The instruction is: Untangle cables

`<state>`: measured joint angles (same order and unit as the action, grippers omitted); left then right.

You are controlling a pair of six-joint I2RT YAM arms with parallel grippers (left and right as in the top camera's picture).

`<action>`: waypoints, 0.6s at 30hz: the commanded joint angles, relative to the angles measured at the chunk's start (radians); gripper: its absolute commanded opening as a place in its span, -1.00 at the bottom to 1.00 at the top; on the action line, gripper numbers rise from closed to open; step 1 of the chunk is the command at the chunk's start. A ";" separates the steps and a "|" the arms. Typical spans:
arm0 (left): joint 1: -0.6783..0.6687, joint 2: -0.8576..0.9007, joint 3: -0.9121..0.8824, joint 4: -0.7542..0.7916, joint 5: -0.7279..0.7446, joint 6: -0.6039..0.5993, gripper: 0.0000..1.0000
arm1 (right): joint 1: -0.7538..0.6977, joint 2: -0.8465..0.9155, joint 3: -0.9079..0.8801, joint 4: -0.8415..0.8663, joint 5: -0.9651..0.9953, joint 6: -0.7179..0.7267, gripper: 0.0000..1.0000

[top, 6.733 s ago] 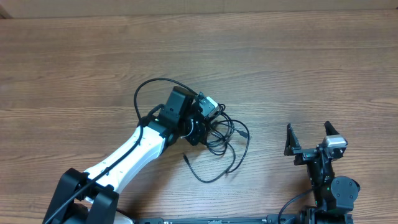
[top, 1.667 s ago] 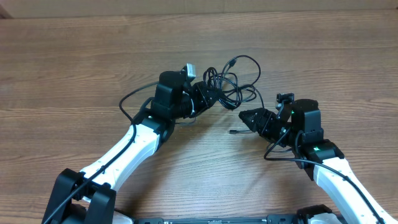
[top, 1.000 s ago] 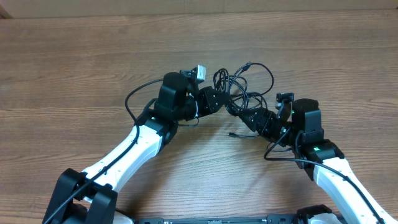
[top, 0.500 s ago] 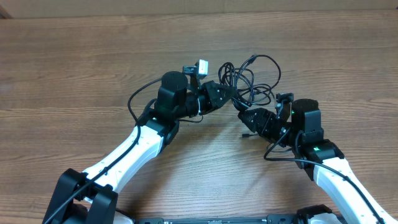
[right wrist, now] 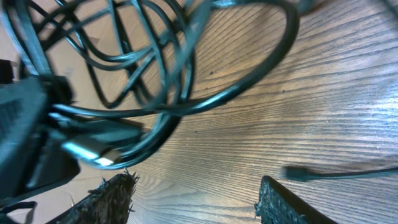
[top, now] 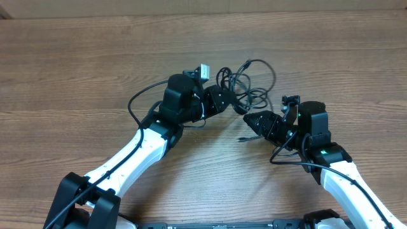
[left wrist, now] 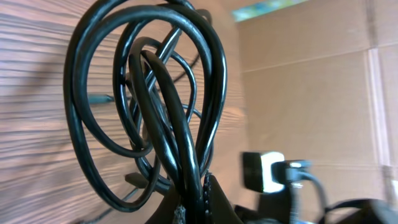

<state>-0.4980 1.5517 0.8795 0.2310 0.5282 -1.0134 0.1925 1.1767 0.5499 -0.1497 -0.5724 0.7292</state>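
A tangled bundle of thin black cables (top: pixel 247 89) hangs lifted off the wooden table. My left gripper (top: pixel 227 102) is shut on several strands at the bundle's left side. In the left wrist view the loops (left wrist: pixel 155 93) rise from between the closed fingertips of the left gripper (left wrist: pixel 194 202). My right gripper (top: pixel 252 121) stands open just below and right of the bundle, touching nothing. The right wrist view has the loops (right wrist: pixel 174 74) above the right gripper (right wrist: pixel 196 199), with bare wood between its fingers. One loose plug end (top: pixel 243 138) trails down to the table (right wrist: pixel 300 173).
The wooden table (top: pixel 76 70) stretches wide to the left, back and right. A cardboard wall (left wrist: pixel 311 81) stands behind the table. Thicker black wires (top: pixel 137 102) loop beside the left arm.
The left gripper and the hanging bundle have swung a little back to the left after drifting right. The loose plug end shifted with it. The right gripper has moved in toward the bundle and closed partway.
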 commanded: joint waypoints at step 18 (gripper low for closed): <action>-0.012 -0.030 0.027 0.160 0.285 0.087 -0.92 | 0.005 0.002 0.013 0.024 -0.001 -0.004 0.29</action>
<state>-0.4957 1.5520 0.8787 0.3347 0.6788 -0.8726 0.1917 1.1763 0.5499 -0.1257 -0.5804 0.7292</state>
